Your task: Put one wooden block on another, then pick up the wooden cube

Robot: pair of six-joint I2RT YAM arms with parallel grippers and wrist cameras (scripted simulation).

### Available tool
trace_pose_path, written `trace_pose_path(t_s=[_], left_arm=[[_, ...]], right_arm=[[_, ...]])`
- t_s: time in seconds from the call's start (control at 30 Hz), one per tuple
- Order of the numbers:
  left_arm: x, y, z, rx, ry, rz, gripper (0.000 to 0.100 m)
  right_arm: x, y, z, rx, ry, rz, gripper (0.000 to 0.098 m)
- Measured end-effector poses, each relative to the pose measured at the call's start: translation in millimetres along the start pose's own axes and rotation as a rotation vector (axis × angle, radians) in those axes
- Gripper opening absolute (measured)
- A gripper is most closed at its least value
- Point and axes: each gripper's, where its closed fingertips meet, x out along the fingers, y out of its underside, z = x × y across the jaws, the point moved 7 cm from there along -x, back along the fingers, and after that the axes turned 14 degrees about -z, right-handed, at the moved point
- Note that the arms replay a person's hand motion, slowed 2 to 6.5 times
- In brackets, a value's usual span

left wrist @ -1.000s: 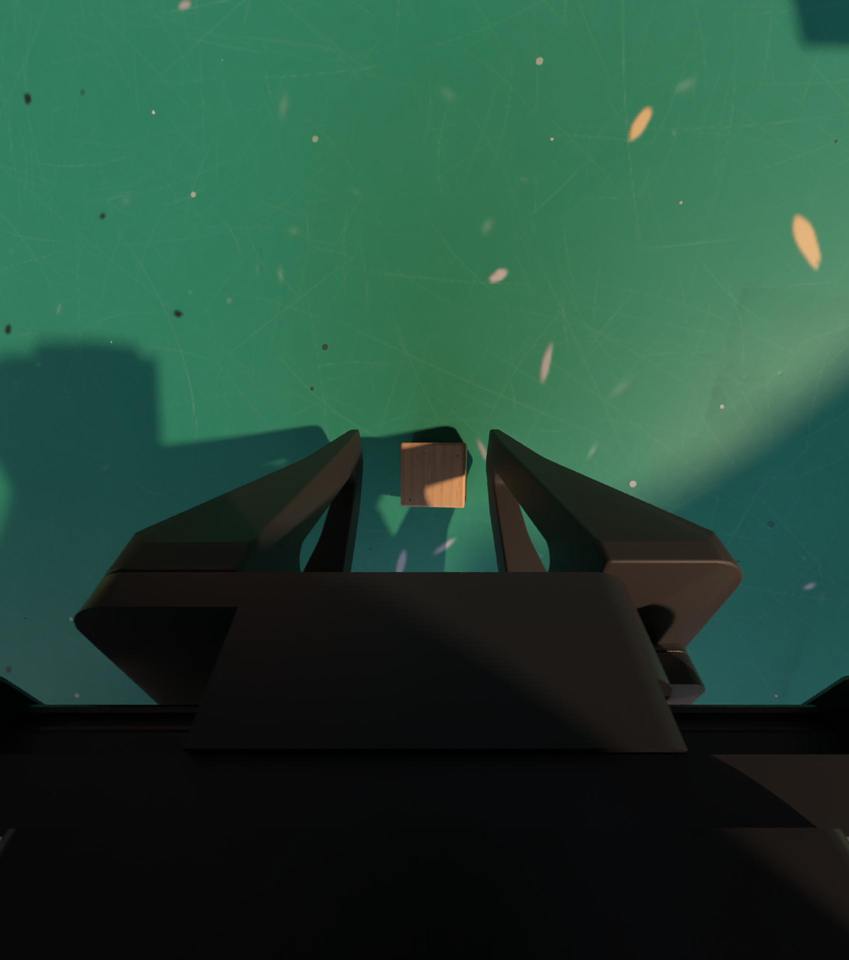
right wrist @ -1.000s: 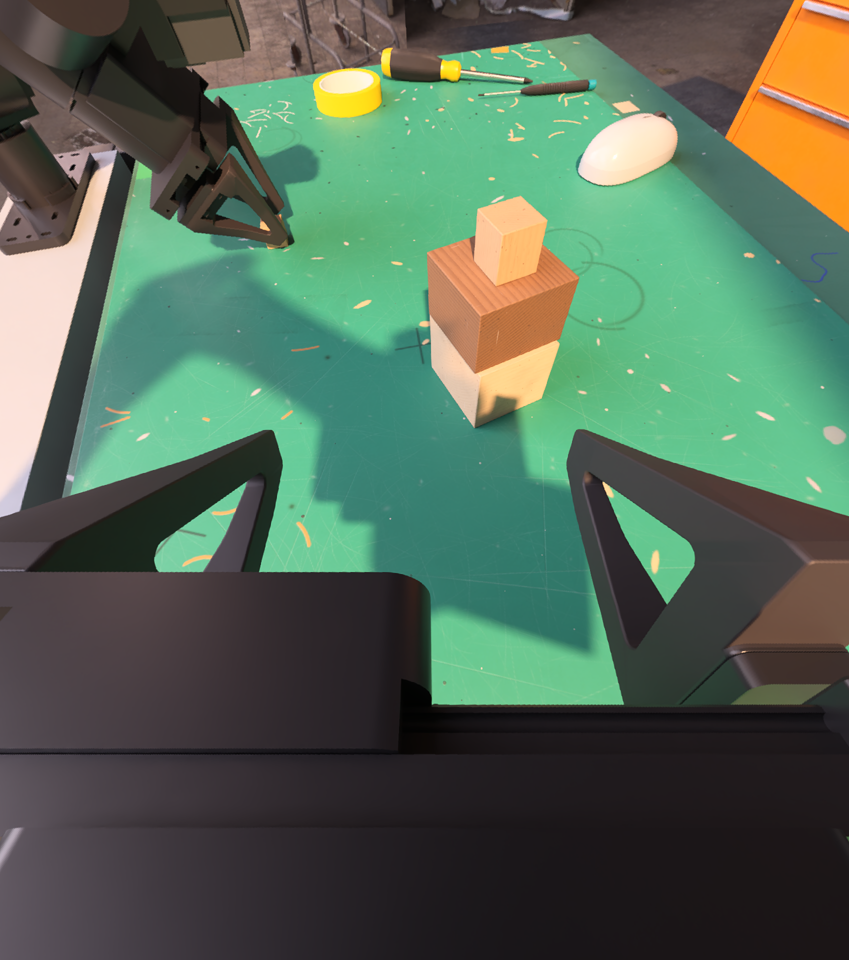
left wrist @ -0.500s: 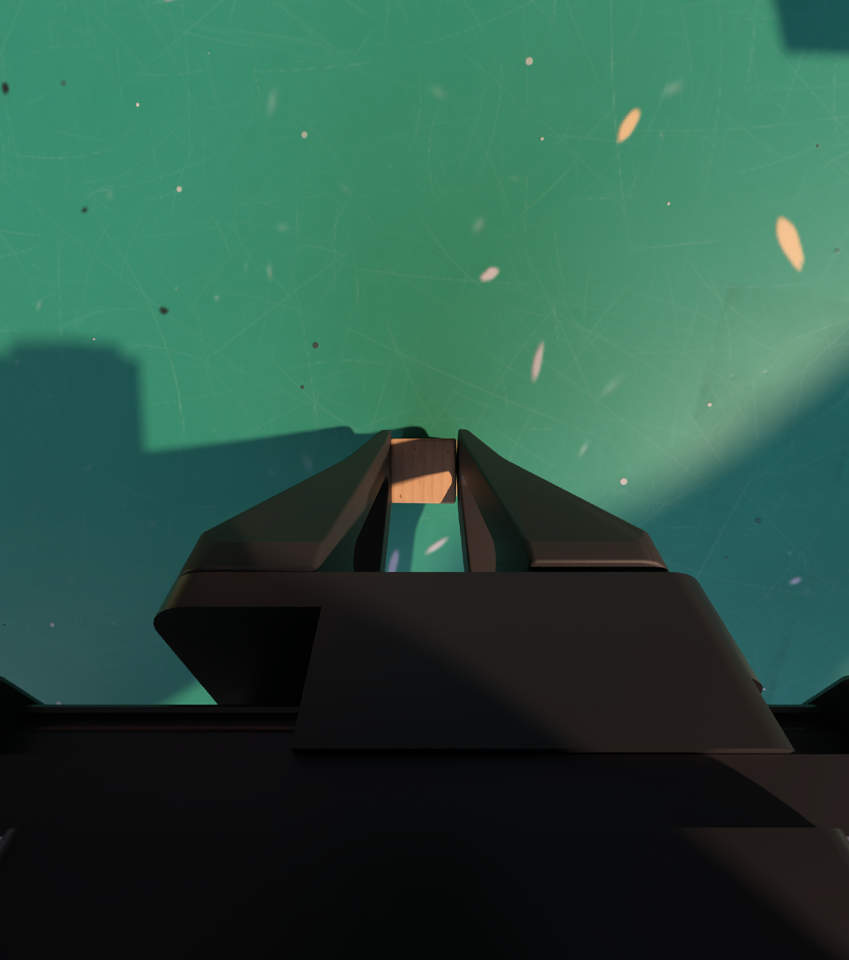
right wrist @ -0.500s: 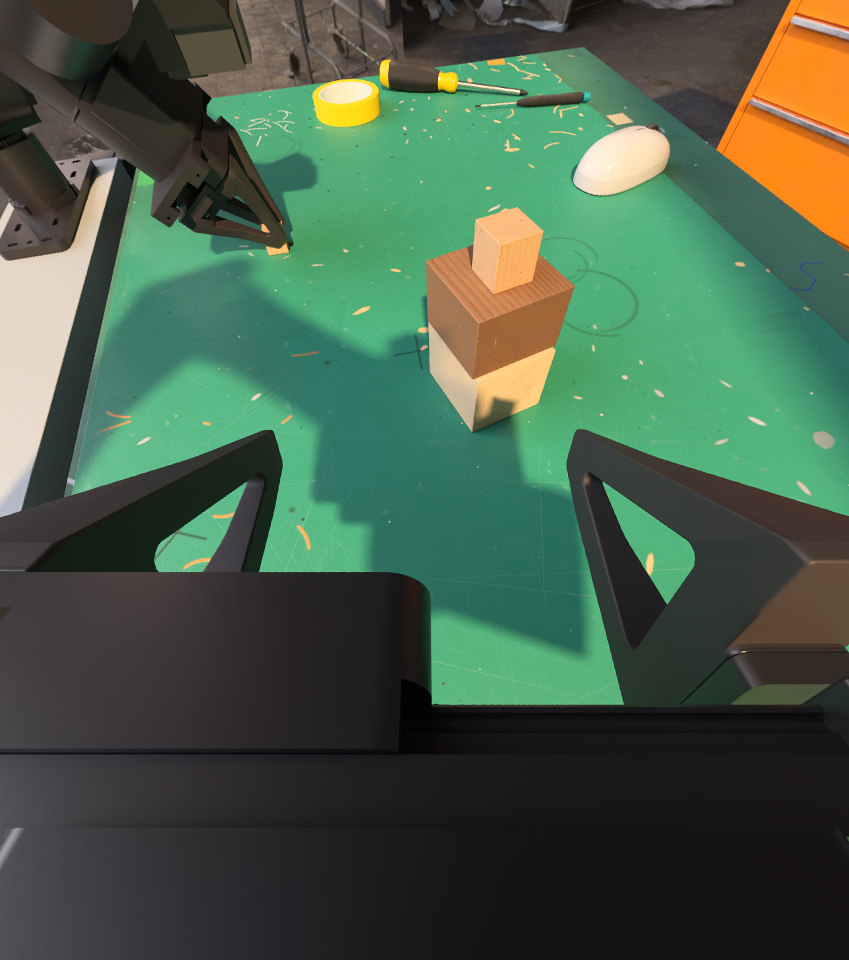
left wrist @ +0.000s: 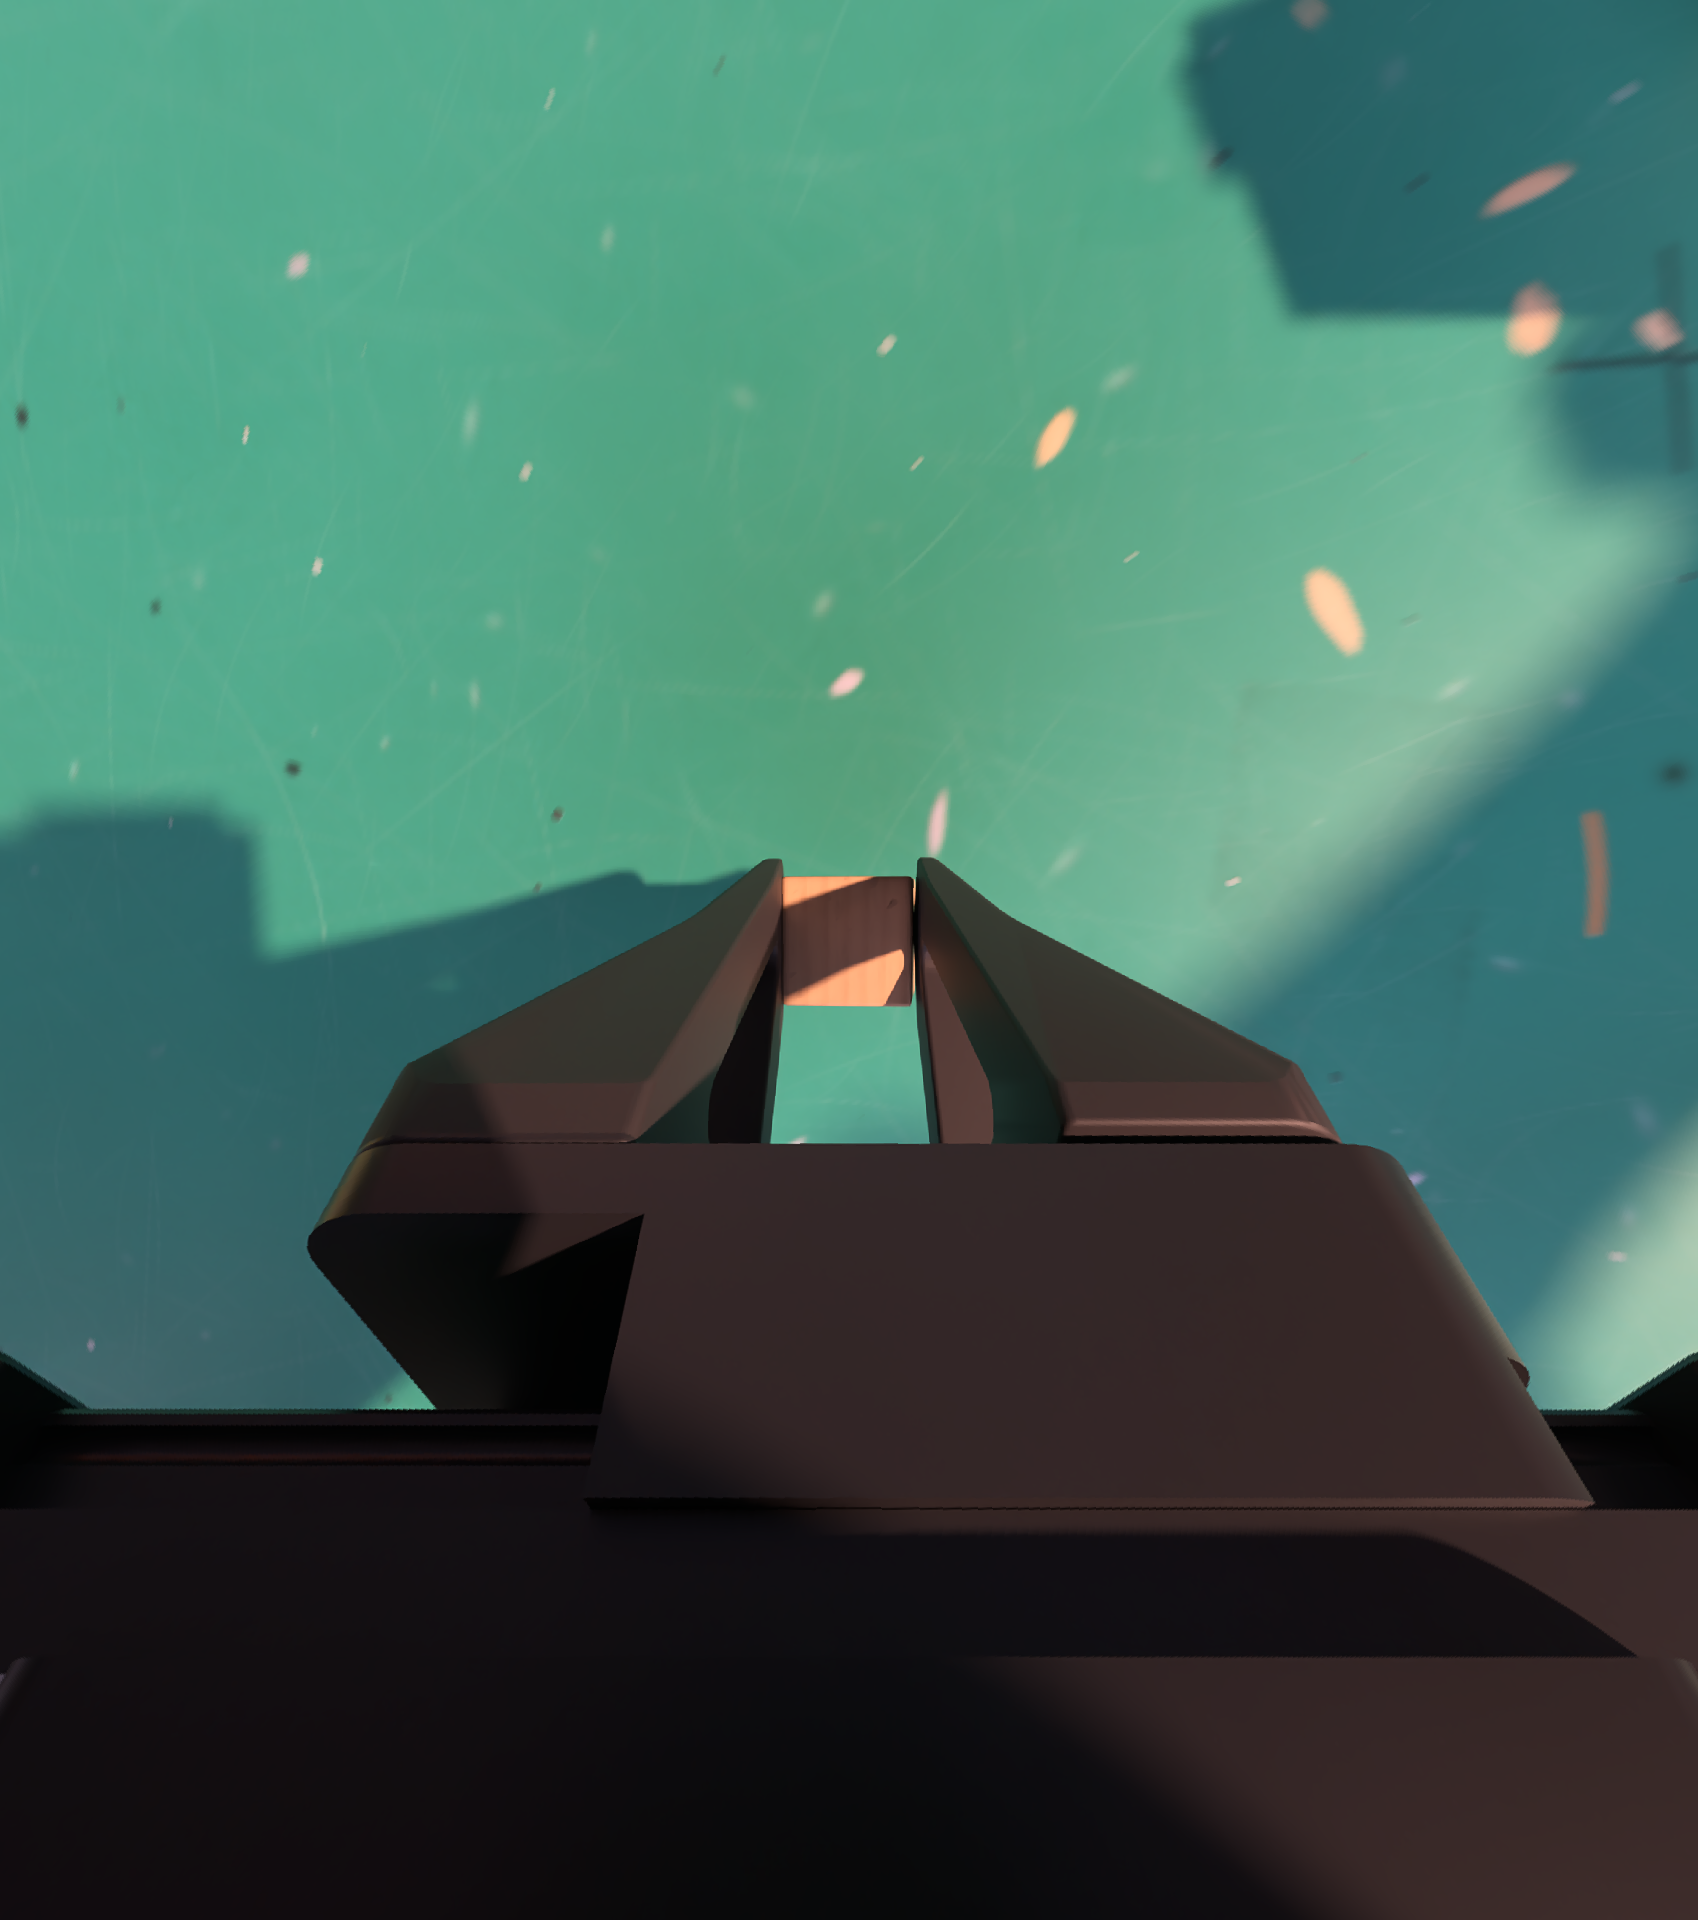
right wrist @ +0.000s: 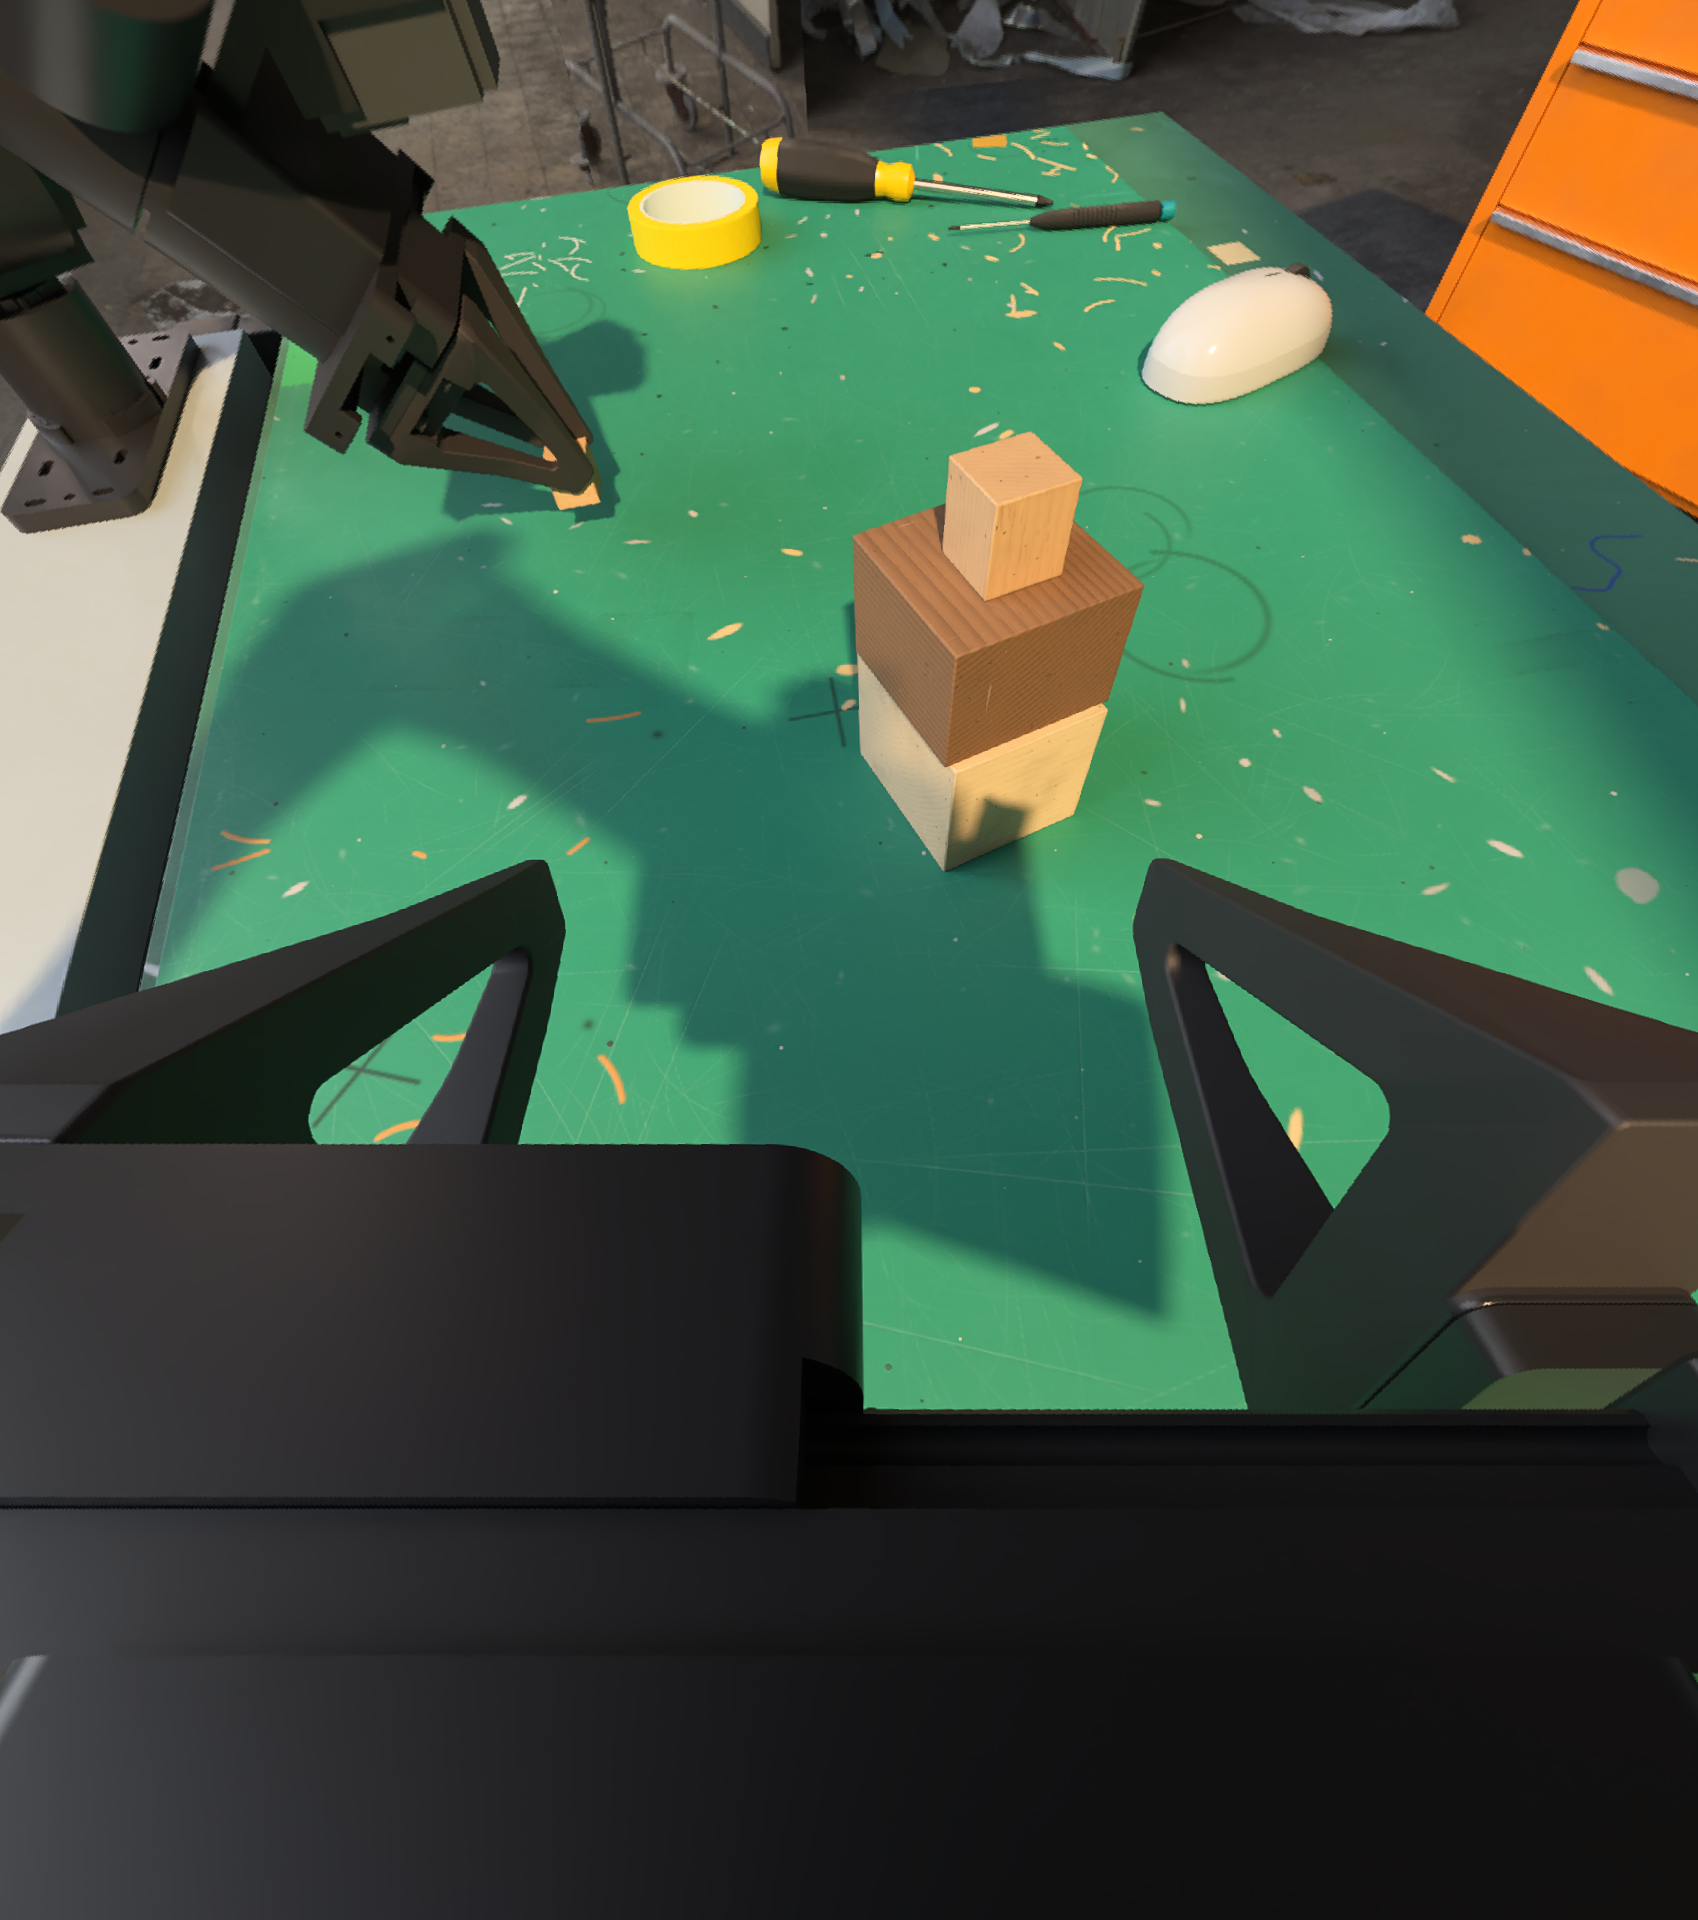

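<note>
The big green surface [right wrist: 741, 935] holds everything. Past its right edge, well away from the block tower, stands an orange drawer cabinet [right wrist: 1655, 270].

The block tower [right wrist: 990, 665] stands near the middle. Its bottom is a pale block [right wrist: 1011, 790], a dark brown block [right wrist: 990, 644] sits on that, and a small light block [right wrist: 1011, 514] sits on top. So the stacking part looks done.

Behind the tower to the right lies a white computer mouse [right wrist: 1240, 332]. Behind it to the left sits a yellow tape roll [right wrist: 694, 220], with two screwdrivers [right wrist: 886, 182] just past the roll.

The right tool [right wrist: 845, 935] hangs in front of the tower, spread wide with nothing in it.

The left tool [left wrist: 847, 935] is behind and left of the tower, well apart from it, so the left arm is the one at the cube. Its two fingers are squeezed against the sides of the little wooden cube [left wrist: 847, 940], right at the tips. The cube has no long side. It is low by the surface, and it may be just off it, but that is hard to tell. I think the next move is up and across toward the tower.
</note>
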Motion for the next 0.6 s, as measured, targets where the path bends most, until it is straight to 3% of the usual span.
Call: trace_pose_path(t_s=[0.33, 0.6], left_arm=[[-9, -76, -47, 0.136, 0.207, -0.192, 0.021], [-7, -135, -82, 0.265, 0.456, -0.272, 0.021]], right_arm=[[-1, 0, 0, -0.001, 0.0, -0.002, 0.094], [-2, -1, 1, -0.007, 0.001, -0.003, 0.094]])
